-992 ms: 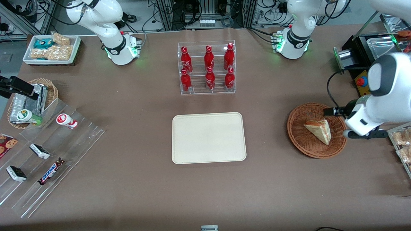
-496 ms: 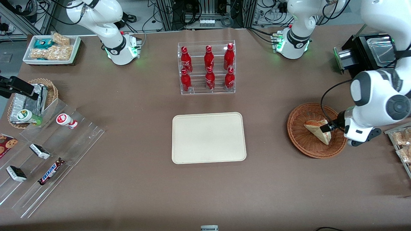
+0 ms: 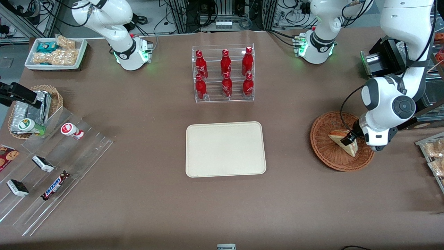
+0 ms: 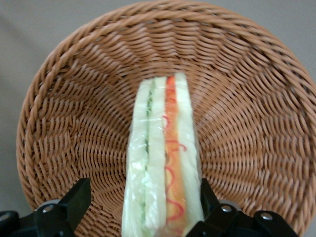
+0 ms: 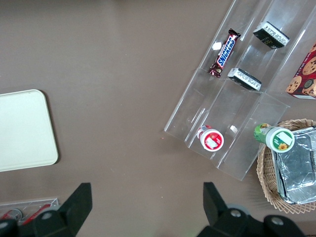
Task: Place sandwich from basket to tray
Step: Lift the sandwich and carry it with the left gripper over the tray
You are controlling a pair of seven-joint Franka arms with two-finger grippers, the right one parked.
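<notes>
Currently, your readings for this moment:

Gripper: your left arm's gripper (image 3: 348, 140) hangs low over the basket (image 3: 326, 152), directly above the sandwich (image 3: 341, 141).
Fingers: spread wide, one finger (image 4: 66, 210) well clear of one bread face, the other close against the opposite face; contact cannot be told. Nothing is clamped.
Sandwich: lies inside the basket (image 4: 74, 123), cut edge toward the wrist camera, so you see the sandwich (image 4: 163, 168) with its red layer and its pale green layer between the bread slices.
Basket: round reddish-brown wicker, toward the working arm's end of the table, well apart from the tray.
Tray: cream rectangle (image 3: 225, 149) at mid-table, with nothing on it; its rounded corner (image 5: 22, 131) also shows from the right wrist.
Bottle rack: clear acrylic rack (image 3: 223, 73) with 6 red bottles in 2 rows of 3, farther from the front camera than the tray.
Stepped rack: clear acrylic (image 3: 52, 166) toward the parked arm's end, carrying a Snickers bar (image 3: 54, 187) and other small packs.
</notes>
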